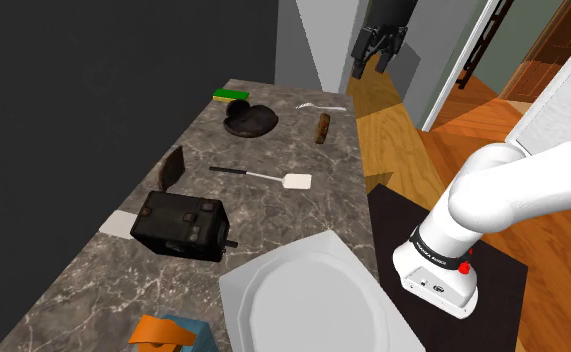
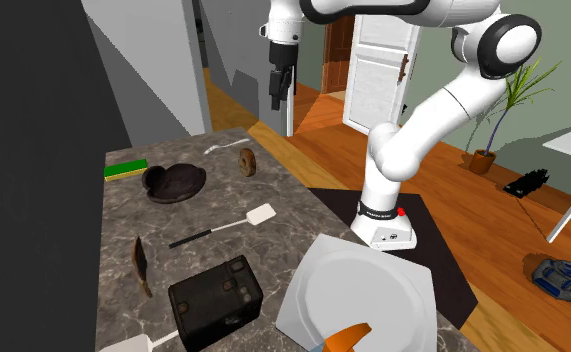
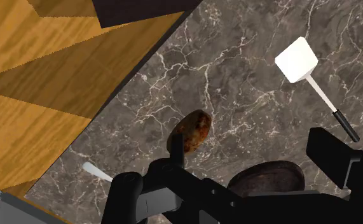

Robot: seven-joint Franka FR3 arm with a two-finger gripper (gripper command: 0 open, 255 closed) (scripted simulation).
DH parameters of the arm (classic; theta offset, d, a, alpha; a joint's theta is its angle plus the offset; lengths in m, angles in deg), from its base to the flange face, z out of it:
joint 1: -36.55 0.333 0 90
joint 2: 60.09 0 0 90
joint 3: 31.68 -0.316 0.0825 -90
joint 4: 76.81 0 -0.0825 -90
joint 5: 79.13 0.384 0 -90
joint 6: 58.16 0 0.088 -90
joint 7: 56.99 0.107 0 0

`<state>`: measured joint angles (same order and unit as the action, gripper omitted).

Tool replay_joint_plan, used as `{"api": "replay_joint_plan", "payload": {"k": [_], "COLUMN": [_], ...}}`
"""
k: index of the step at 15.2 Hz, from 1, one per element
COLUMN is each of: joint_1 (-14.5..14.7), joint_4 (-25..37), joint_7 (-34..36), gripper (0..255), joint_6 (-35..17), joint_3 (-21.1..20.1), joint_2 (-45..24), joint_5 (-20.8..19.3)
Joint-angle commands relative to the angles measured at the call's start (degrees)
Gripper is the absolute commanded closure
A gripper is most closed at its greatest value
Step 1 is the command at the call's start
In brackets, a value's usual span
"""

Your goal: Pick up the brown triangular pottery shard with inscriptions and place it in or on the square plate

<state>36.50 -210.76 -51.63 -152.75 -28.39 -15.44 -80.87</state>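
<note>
The gripper (image 1: pixel 371 62) hangs high over the marble counter (image 1: pixel 303 215), well apart from the black box (image 1: pixel 183 225). Its 2 fingers are spread wide, with nothing between them.

The task's thing is taken to be the thin brown shard (image 1: pixel 173 168), which stands on edge just beside the black box, on the side facing the dark round dish (image 1: pixel 248 120). Its inscriptions cannot be made out, so that reading is probably right rather than certain. Whether it leans on the box or stands free of it cannot be told. The white square plate (image 1: pixel 313 300) lies near the box's opposite side, toward the arm's stand.

The pick looks not yet begun, and 3 things could go wrong.

1. In the wrist view a mottled brown oval (image 3: pixel 189 130) lies almost under the hand, far from the box. It is the closest brown thing, so a straight descent would likely close on it and not on the shard.
2. The shard is thin and upright beside the box. A finger coming down on the box side could strike the box, or tip the shard flat, where it would be harder to grip.
3. The white spatula (image 1: pixel 273 178) lies between the hand and the box, so a low approach could sweep it along.
</note>
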Motion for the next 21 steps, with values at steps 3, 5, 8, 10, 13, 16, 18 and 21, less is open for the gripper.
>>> {"api": "replay_joint_plan", "payload": {"k": [3,5,8,10,13,16,18,21], "joint_1": [0.31,0.63,1.09,1.32,1.48,1.29,0.97,0.26], "joint_4": [-1.24,-2.12,-2.71,-2.63,-1.79,-0.09,1.51,4.59], "joint_7": [4.26,8.5,14.83,19.04,25.36,31.73,36.06,42.78], "gripper": [0,0,0,0,0,0,0,0], "joint_6": [-1.49,-3.07,-5.61,-7.39,-10.12,-12.83,-14.57,-16.99], "joint_3": [-2.81,-5.65,-9.91,-12.75,-16.99,-21.24,-24.05,-28.2], "joint_2": [-0.27,-0.96,-2.81,-4.57,-7.95,-12.16,-15.39,-20.85], "joint_5": [1.6,3.19,5.43,6.75,8.33,9.29,9.47,8.85]}}
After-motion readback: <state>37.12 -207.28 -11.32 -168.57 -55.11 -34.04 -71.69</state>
